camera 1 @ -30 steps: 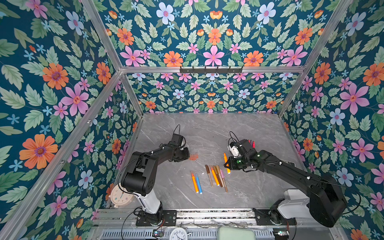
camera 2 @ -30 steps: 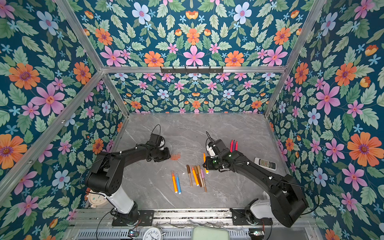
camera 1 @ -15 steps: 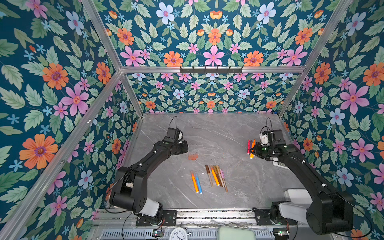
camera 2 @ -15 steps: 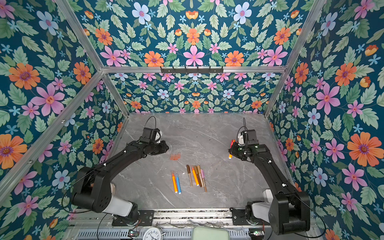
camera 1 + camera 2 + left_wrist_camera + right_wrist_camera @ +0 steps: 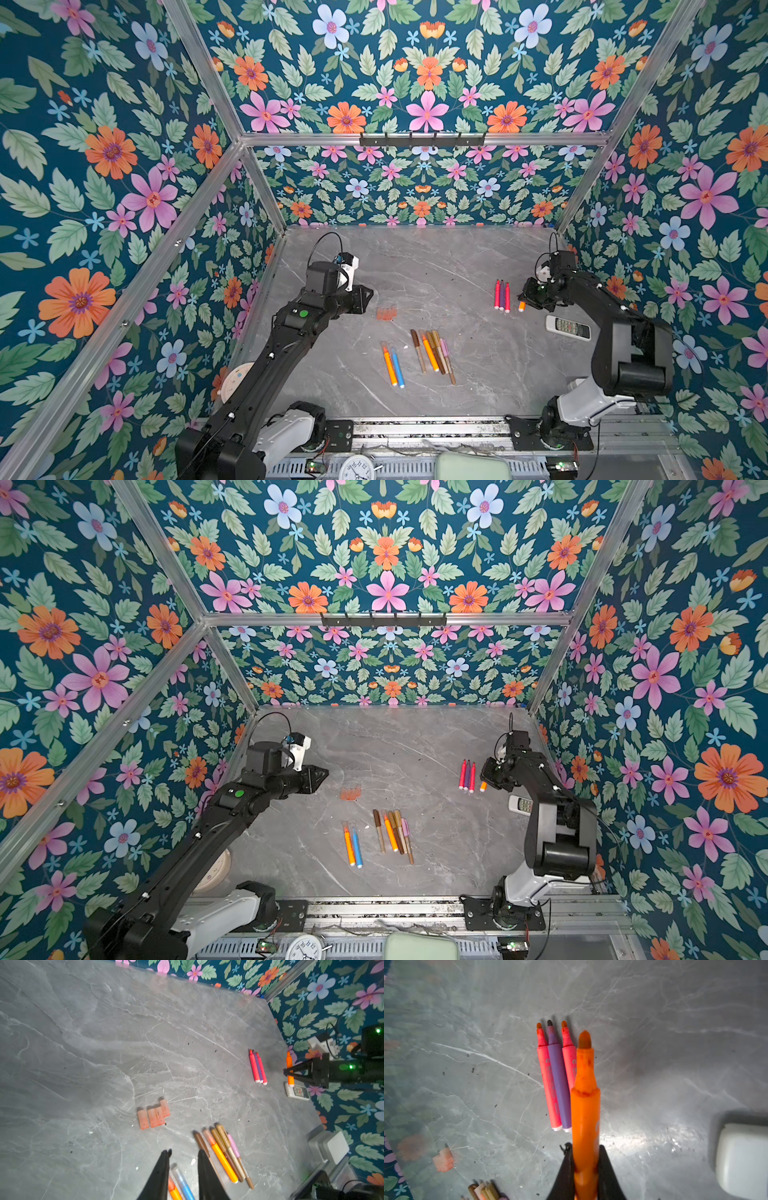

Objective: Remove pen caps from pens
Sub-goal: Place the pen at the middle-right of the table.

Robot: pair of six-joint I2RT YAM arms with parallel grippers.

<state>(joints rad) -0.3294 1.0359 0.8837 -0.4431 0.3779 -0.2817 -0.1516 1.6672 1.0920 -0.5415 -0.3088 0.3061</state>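
Observation:
My right gripper point(image 5: 584, 1147) is shut on an uncapped orange pen point(image 5: 585, 1105), tip forward, low over the table's right side point(image 5: 521, 306). Just beside it lie three uncapped pens point(image 5: 556, 1084), two pink-red and one purple, seen in both top views point(image 5: 501, 295) point(image 5: 467, 775). Several translucent orange-red pen caps point(image 5: 153, 1115) sit clustered mid-table point(image 5: 386, 312). My left gripper point(image 5: 184, 1153) hovers open and empty, left of the caps point(image 5: 365, 297). Several capped pens point(image 5: 432, 351) lie in a row at the front, with an orange and blue pair point(image 5: 392, 365) beside them.
A white remote control point(image 5: 567, 327) lies by the right wall, close to my right arm. A round clock point(image 5: 235, 380) leans at the front left by the left arm's base. Floral walls close in three sides of the grey marble table point(image 5: 415, 266).
My right gripper carried the orange pen from the table's middle to the right, beside the three uncapped pens. My left gripper drew back from the caps and its jaws widened.

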